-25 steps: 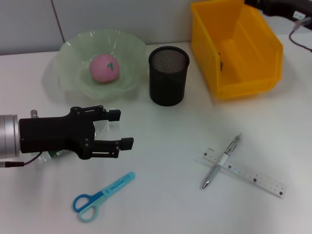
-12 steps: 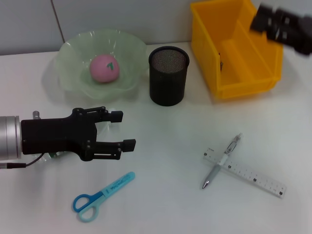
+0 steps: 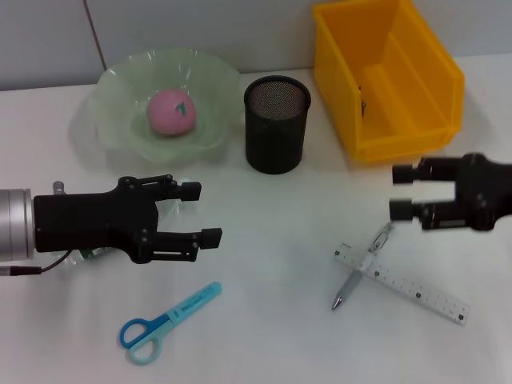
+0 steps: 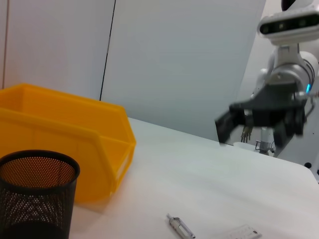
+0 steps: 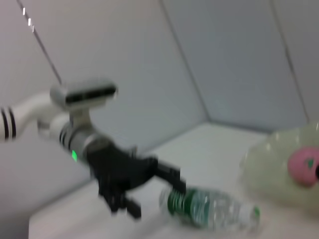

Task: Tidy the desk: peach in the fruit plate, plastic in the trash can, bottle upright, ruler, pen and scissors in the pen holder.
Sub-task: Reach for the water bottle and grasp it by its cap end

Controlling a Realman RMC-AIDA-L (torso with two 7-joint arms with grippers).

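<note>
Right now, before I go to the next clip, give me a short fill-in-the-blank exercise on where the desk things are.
1. The peach lies in the green ____.
2. The pen lies across the ____.
3. The bottle lies on its ____, beside the left gripper.
4. The right gripper, fingers apart, hangs just above the pen, in front of the yellow ____.

Missing words: plate; ruler; side; bin
</note>
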